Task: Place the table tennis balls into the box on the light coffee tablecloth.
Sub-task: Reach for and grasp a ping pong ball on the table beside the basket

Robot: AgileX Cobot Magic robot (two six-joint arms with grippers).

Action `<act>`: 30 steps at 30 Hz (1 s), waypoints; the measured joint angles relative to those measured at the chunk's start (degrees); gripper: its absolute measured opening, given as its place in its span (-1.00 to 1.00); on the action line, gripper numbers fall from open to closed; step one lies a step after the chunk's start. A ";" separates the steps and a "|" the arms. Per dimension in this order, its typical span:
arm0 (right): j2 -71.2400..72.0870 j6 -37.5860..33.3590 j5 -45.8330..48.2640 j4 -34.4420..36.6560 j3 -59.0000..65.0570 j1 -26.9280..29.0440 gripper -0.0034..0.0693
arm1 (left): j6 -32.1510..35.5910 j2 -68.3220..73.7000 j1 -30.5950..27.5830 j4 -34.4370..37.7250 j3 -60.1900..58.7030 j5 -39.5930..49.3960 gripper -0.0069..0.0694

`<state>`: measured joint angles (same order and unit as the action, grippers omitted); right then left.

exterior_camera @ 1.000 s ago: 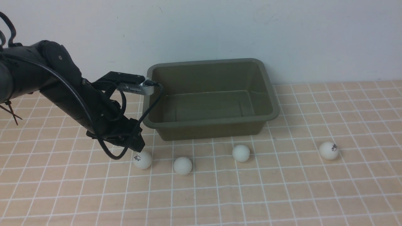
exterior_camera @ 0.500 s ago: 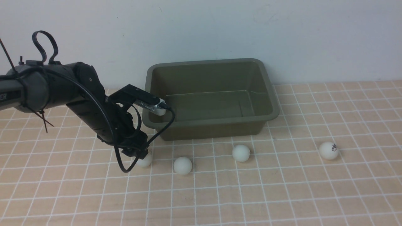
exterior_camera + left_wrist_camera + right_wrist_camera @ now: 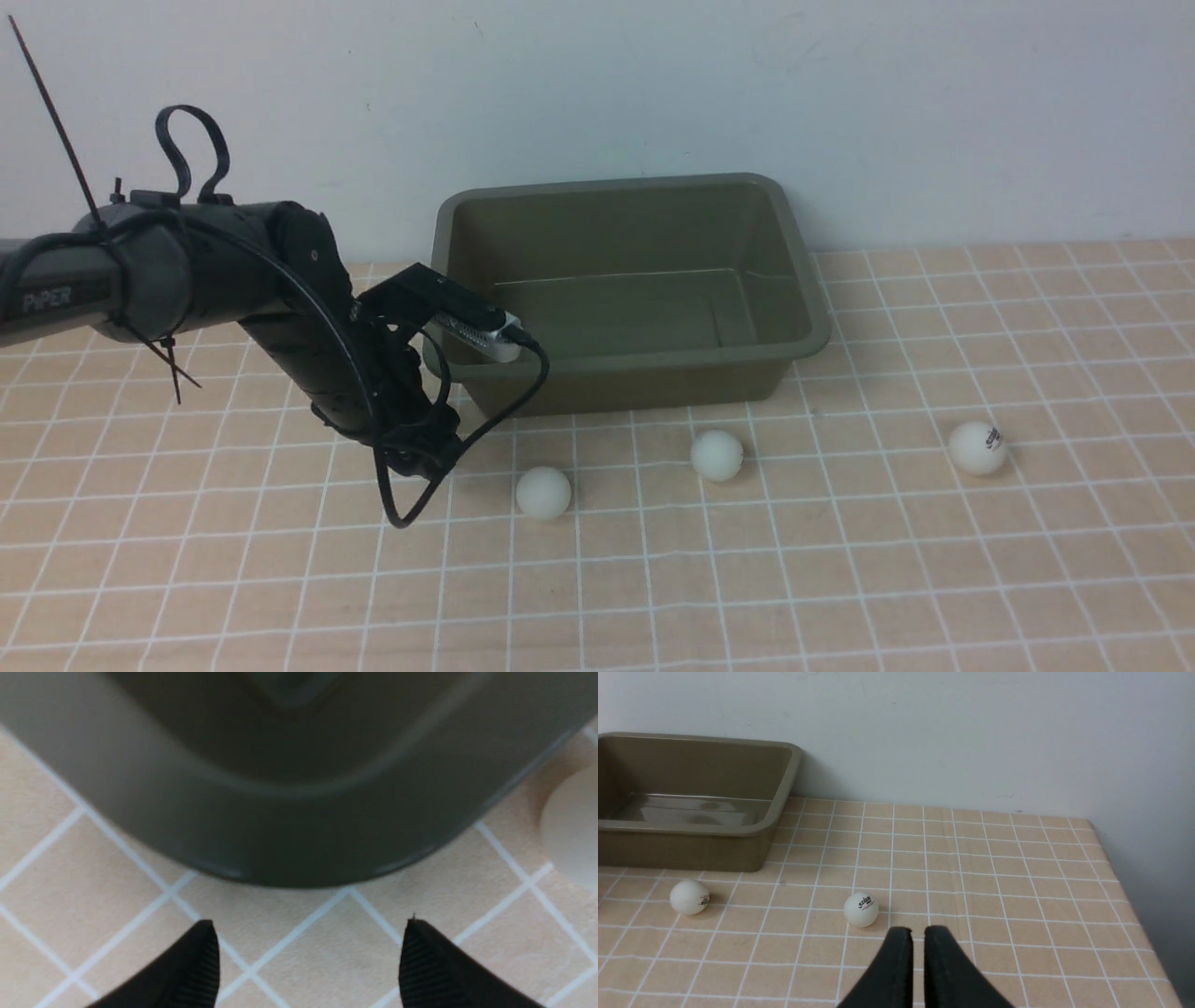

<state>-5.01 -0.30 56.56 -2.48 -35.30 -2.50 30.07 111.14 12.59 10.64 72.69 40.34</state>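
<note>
The left gripper [image 3: 309, 924] has dropped over the leftmost ball, hiding it, jaws open and empty; the right gripper [image 3: 917, 933] is closed. Four table tennis balls [image 3: 543, 492] lie on the tablecloth [image 3: 840, 579] before the empty box [image 3: 635, 369]. First pick: centre, then close.

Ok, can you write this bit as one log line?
left jaws open, low by box | right jaws shut | three balls seen on tablecloth

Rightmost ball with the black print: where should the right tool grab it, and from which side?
Pinch the rightmost ball across its widest middle, coming straight down from above. It is a smooth sphere lying free on the flat tablecloth, apart from the box and the next ball, so any finger line works. The right tool is shut; open it first.
</note>
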 joint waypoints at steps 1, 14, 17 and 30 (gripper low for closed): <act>0.00 0.00 0.00 0.00 0.00 0.00 -0.82 | -2.11 -0.27 0.00 -2.44 0.43 0.56 0.30; 0.00 -0.05 0.00 -0.06 0.00 0.00 -0.82 | -10.74 -3.10 -0.05 -25.57 10.95 11.81 0.28; 0.00 -0.05 0.00 -0.06 0.00 0.00 -0.82 | -10.04 -3.10 -0.05 -23.77 13.32 12.34 0.23; 0.00 -0.11 0.00 -0.18 0.00 0.00 -0.82 | -5.33 -3.16 -0.27 -16.93 14.20 15.88 0.21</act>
<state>-5.01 -0.42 56.56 -2.66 -35.30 -2.50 24.74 107.98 12.31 -6.29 86.88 56.22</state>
